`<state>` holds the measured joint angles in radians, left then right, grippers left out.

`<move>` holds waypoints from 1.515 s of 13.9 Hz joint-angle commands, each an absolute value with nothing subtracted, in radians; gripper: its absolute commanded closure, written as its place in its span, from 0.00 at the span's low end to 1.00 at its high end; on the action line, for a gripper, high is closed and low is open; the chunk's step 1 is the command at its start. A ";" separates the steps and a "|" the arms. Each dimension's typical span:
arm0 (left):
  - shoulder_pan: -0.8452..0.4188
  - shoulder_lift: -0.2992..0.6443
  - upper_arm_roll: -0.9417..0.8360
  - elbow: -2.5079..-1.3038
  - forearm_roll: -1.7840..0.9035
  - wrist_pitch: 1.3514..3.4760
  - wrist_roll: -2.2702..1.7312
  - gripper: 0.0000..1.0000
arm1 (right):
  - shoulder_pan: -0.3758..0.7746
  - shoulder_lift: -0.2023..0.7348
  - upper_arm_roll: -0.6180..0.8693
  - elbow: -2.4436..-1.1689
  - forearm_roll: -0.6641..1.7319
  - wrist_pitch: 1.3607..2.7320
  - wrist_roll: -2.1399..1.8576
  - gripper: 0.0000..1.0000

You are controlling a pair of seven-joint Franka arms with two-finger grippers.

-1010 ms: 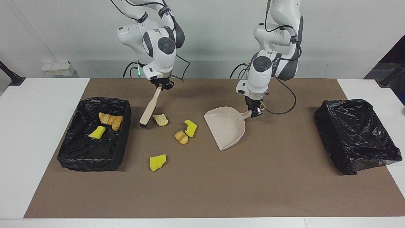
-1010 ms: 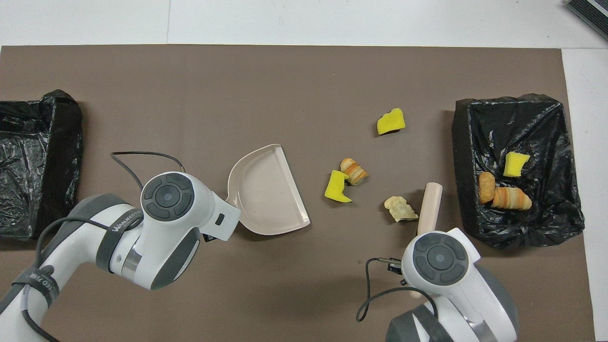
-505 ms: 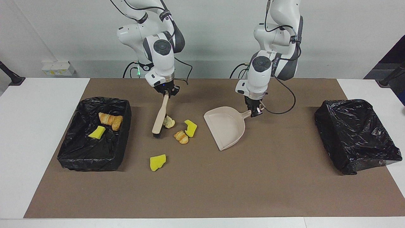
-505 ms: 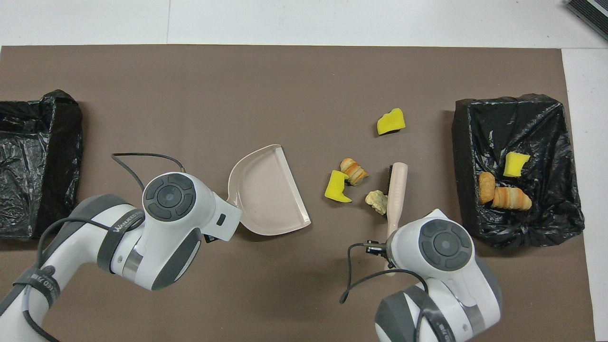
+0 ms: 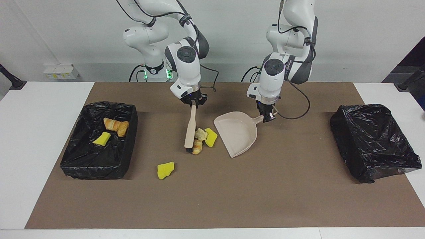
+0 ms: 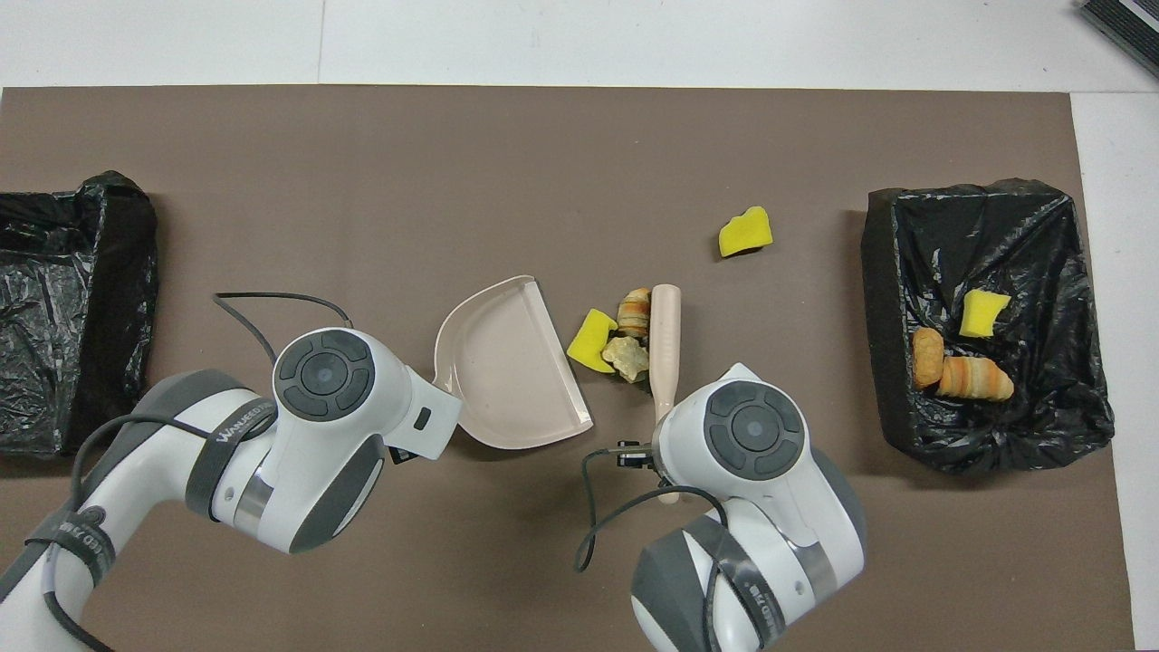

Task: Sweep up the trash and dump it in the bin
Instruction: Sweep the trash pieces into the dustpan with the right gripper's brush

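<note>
trash bunched between brush, dustpan

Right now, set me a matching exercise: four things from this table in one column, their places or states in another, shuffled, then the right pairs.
Things
1. brush
2. dustpan
3. lone yellow sponge chunk
4. striped pastry

Places or states
A. held by its handle in the left gripper
B. lying in the black bin at the right arm's end
C. held in the right gripper, against three bits of trash
D. on the mat, apart from the pile

Pairs: 1-C, 2-A, 3-D, 4-B
</note>
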<state>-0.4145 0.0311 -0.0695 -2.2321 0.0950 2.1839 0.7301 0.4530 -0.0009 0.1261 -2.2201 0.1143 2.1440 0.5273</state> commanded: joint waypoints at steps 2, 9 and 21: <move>-0.433 0.034 -0.058 -2.223 0.089 2.154 0.719 1.00 | 0.509 -0.017 0.140 -2.214 0.160 2.146 0.439 1.00; -0.431 0.038 -0.060 -2.227 0.091 2.200 0.778 1.00 | 0.629 -0.049 0.143 -2.204 0.161 2.134 0.489 1.00; -0.436 0.087 -0.058 -2.082 0.109 1.983 0.773 1.00 | 0.341 -0.017 0.130 -2.169 0.032 2.147 0.129 1.00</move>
